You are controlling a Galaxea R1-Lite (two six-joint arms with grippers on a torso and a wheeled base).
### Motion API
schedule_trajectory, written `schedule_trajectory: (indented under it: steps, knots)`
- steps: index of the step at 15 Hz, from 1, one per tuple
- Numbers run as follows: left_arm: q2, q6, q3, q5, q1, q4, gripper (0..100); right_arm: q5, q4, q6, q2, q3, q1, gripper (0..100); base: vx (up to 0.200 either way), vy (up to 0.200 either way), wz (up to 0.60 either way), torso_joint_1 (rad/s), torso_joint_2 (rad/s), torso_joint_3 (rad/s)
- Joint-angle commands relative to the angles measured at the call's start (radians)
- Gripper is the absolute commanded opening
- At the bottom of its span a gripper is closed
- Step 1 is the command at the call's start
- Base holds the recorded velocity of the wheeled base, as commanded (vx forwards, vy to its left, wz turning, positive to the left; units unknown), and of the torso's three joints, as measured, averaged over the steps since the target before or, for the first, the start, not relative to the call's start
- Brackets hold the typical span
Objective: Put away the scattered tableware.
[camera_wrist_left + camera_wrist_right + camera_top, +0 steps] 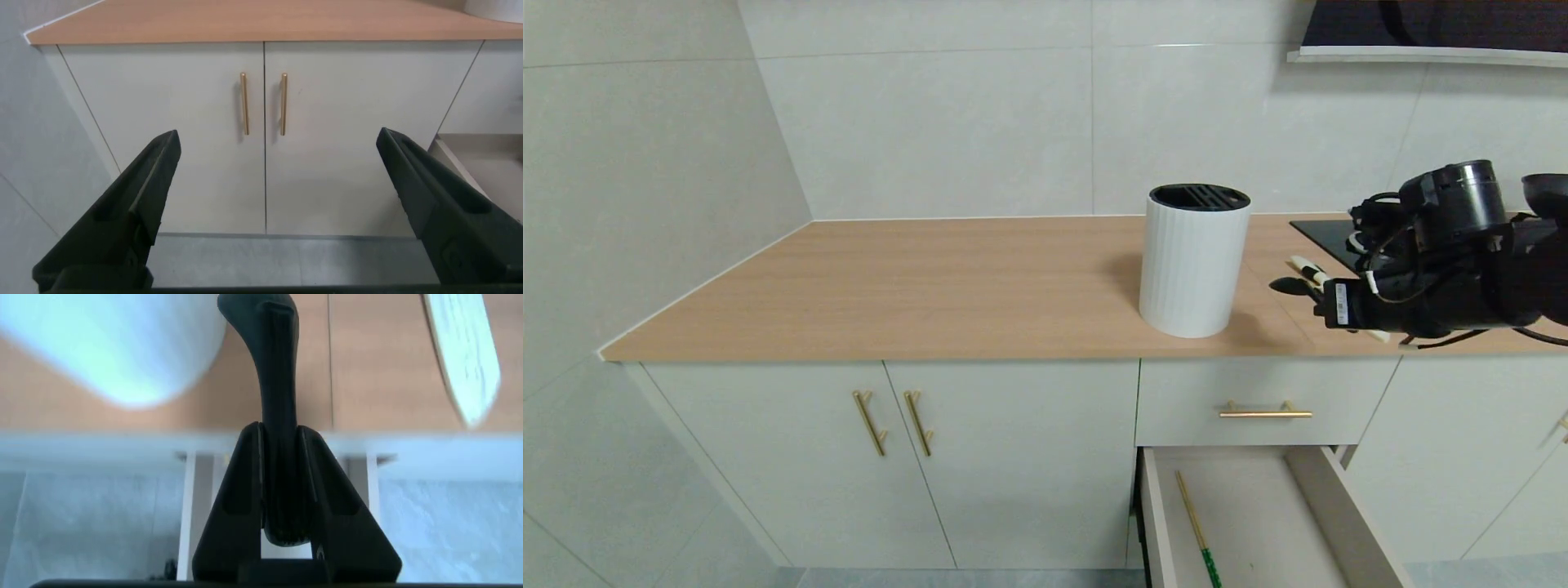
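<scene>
At the right of the head view, the right gripper point(1327, 300) has its jaws pinching a black utensil point(1290, 286). The utensil's long axis lies nearly level, and its rounded free end points left toward the white ribbed holder point(1194, 269). It hangs just above the wooden worktop point(931, 286), a little apart from the holder. In the right wrist view the right gripper point(279, 457) clamps the black utensil point(274, 367) between both jaws, and the piece runs straight out from them. The part inside the jaws is covered, so I cannot tell whether the free end is a handle or a bowl.

A white utensil point(1308, 269) lies on the worktop just behind the gripper. It runs on a slant from upper left to lower right, and the arm hides its lower stretch. In the wrist view the white utensil point(462, 359) is blurred and cut off at the top edge, as is the holder point(122, 343).

At the bottom of the head view, an open drawer point(1156, 523) holds one chopstick point(1194, 523). The chopstick lies lengthwise along the drawer's left wall, and the frame cuts off its green end.

The left gripper point(278, 143) has its jaws spread wide, facing the cabinet doors point(180, 139).
</scene>
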Motion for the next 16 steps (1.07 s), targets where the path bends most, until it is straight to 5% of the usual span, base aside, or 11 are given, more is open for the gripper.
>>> schedule_trajectory:
  steps: [1, 5, 16]
  knots:
    - [0.0, 0.0, 0.0, 0.0, 0.0, 0.0, 100, -0.035, -0.08, -0.003, -0.125, 0.162, 0.045, 0, 0.0, 0.0, 0.0, 0.0, 0.0, 0.0]
    - [0.0, 0.0, 0.0, 0.0, 0.0, 0.0, 100, -0.042, -0.154, -0.005, -0.21, 0.314, 0.049, 0, 0.0, 0.0, 0.0, 0.0, 0.0, 0.0]
    - [0.0, 0.0, 0.0, 0.0, 0.0, 0.0, 100, -0.041, -0.154, -0.008, -0.206, 0.343, 0.047, 0, 0.0, 0.0, 0.0, -0.019, 0.05, 0.027]
